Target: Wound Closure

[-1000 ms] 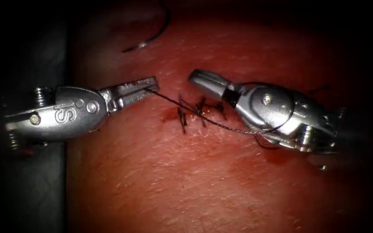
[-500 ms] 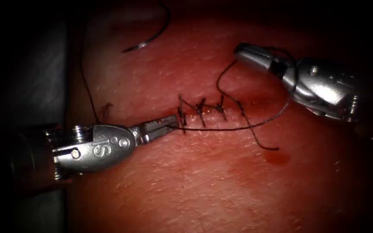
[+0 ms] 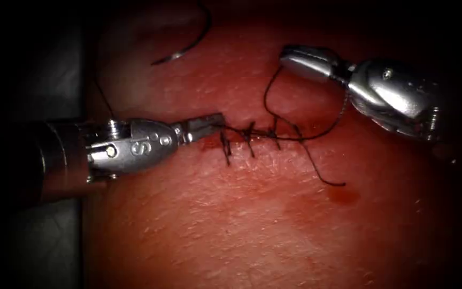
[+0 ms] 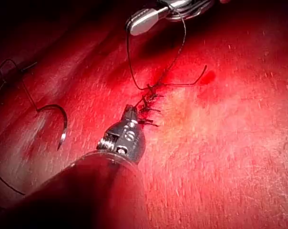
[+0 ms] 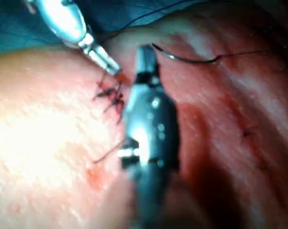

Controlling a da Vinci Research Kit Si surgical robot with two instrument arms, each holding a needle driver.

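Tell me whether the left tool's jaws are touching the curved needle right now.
Apart. In the endoscope view the needle lies loose on the tissue, well above the left tool, whose jaws are shut on the thread by the cut, with bare tissue between them.

We log the left hand (image 3: 212,122) entering from the picture's left, shaft near level, wrist straight, tip aimed right. Its two jaws are pressed together, closed on the thread (image 3: 274,109) at the left end of the cut (image 3: 252,136). In the left wrist view this hand (image 4: 130,112) points away along its shaft, jaws together.

We log the right hand (image 3: 300,58) coming from the picture's right, above the left hand and well apart from it, wrist bent, tip aimed left. Its jaws are closed, with the thread looped around them. In the right wrist view this hand (image 5: 145,55) points away from the camera.
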